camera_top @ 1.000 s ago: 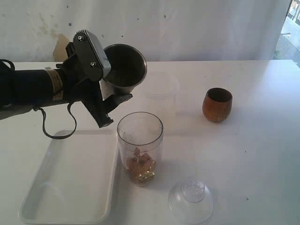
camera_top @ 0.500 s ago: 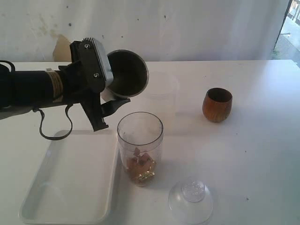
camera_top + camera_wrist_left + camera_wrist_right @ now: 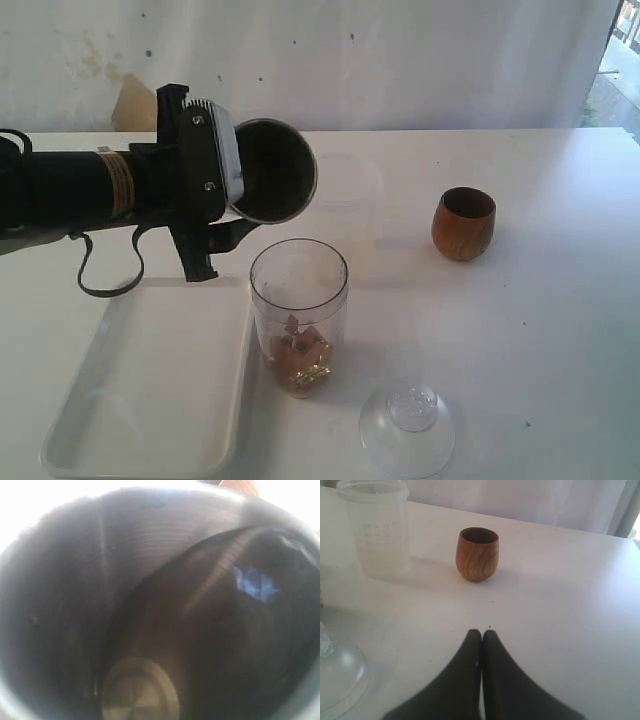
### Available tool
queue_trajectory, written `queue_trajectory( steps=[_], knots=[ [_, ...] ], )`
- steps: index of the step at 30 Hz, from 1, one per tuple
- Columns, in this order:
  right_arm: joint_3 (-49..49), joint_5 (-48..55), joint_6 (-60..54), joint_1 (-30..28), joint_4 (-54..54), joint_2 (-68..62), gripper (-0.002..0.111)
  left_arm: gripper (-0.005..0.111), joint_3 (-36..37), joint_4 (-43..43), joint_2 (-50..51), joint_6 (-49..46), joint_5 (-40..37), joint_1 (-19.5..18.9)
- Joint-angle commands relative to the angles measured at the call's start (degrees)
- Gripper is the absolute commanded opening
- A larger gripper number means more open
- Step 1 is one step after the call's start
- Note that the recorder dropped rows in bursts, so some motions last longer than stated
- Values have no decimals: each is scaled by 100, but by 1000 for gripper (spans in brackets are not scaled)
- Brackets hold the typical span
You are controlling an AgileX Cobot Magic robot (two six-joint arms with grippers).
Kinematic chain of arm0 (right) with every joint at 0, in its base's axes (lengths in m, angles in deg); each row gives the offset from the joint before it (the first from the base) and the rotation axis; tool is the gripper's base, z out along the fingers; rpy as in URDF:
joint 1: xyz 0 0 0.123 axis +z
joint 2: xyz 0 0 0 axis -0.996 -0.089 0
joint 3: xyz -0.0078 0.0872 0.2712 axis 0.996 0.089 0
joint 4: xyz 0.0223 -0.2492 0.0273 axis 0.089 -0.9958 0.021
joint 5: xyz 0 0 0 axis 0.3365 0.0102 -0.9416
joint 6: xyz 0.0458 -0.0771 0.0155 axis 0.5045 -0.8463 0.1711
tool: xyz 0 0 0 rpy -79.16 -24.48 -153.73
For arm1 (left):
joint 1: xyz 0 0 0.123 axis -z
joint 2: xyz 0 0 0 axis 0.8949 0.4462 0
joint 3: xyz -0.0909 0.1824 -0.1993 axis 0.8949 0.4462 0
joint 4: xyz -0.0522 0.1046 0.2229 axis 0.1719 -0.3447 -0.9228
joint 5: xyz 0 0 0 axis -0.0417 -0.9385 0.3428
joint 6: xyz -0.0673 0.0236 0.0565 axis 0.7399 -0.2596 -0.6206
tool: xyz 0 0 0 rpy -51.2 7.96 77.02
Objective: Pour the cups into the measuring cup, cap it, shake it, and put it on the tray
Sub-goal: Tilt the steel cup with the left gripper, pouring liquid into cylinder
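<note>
In the exterior view the left gripper point(image 3: 228, 196) is clamped around the steel tumbler point(image 3: 275, 170), which is held in the air tipped over on its side. Its mouth faces out above and just behind the rim of the clear measuring cup point(image 3: 298, 300). That cup stands upright on the table just beside the white tray point(image 3: 150, 400), uncapped, with a small heap of brownish-gold pieces at its bottom. The clear dome cap point(image 3: 407, 428) lies on the table near it. The brown wooden cup point(image 3: 464, 223) stands upright well apart, and a frosted cup point(image 3: 345, 195) stands behind. The left wrist view looks straight down the tumbler's dark inside to its base, and clear liquid still shows in it, so this pour is not finished. The right wrist view shows the right gripper point(image 3: 482, 640) with its fingers pressed together, holding nothing, low over the table and facing the wooden cup. I cannot tell whether that cup holds anything. By my reading, left to do are this pour, the wooden cup's pour (if not done), capping, shaking and placing on the tray.
</note>
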Motion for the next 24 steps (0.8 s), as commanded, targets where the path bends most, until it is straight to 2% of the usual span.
queue_trajectory(
  steps=[1,6,14,24],
  knots=[
    [24,-12,8,-28,0,23,0,0,-92,90,-113,-415,202,3],
    [24,-12,249,-28,0,23,0,0,-92,90,-113,-1119,187,3],
    [24,-12,249,-28,0,23,0,0,-92,90,-113,-1145,187,3],
    [24,-12,249,-28,0,23,0,0,-92,114,-113,-2144,187,3]
  ],
)
